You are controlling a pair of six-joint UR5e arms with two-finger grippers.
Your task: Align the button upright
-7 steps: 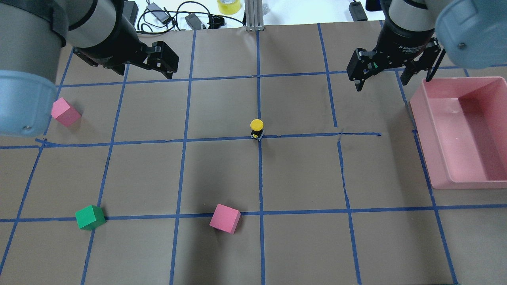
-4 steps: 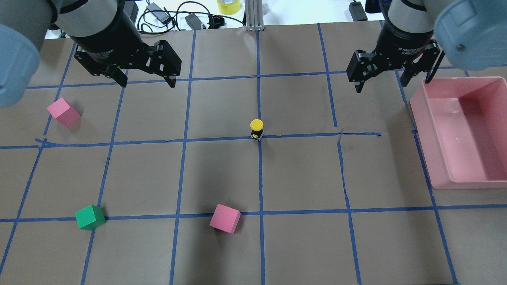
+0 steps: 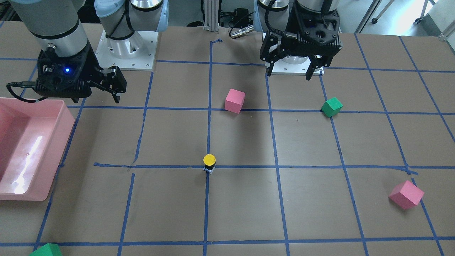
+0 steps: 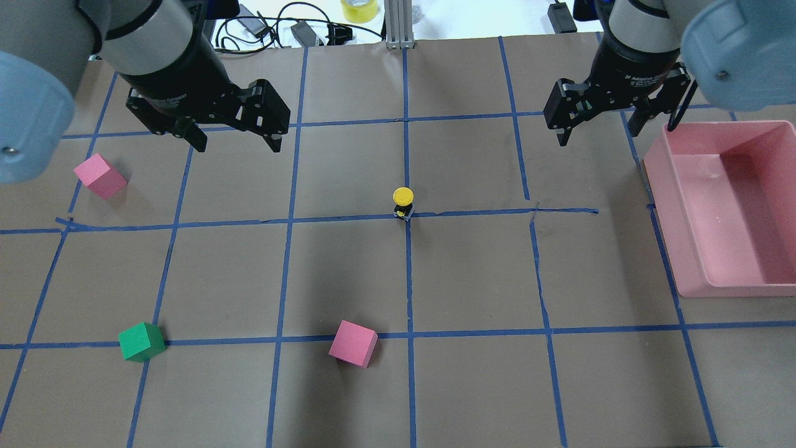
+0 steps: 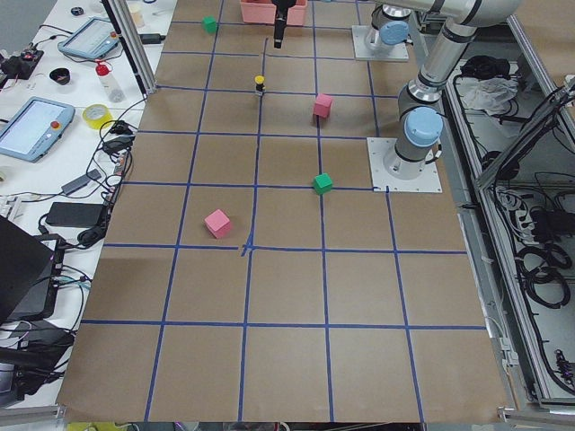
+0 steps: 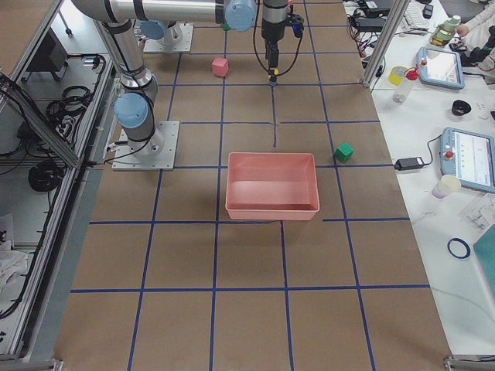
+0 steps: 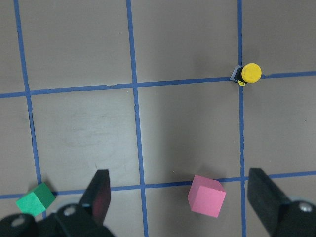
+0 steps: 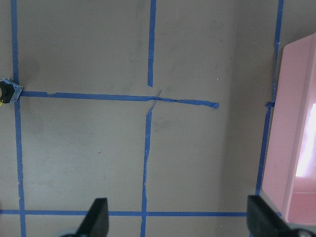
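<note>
Bearings ran from the button, with 12 o'clock pointing away from the robot.

Nearest the robot, a pink cube sat close to 7 o'clock and a green cube at 8 o'clock. Both rested on the brown counter along one line of blue tape.

The left gripper hung high over that near left part, its fingers apart and holding nothing. Its wrist camera looked down on both cubes, with the button at 2 o'clock in that view. The right gripper hung high on the other side, also spread and empty. Its wrist camera caught the button at the 9 o'clock edge and the bin at the 3 o'clock edge.

The button stood upright at the middle of the counter, on a crossing of tape lines. Its yellow cap was on top and its black body below. It touched nothing else and was well apart from both grippers.

A second pink cube sat at 9 o'clock, well apart and turned askew to the grid. A pink bin sat well apart at 3 o'clock.

Farther off, a second green cube sat at about 2 o'clock, beyond the bin's far side. Past the counter's far edge lay a yellow roll.
</note>
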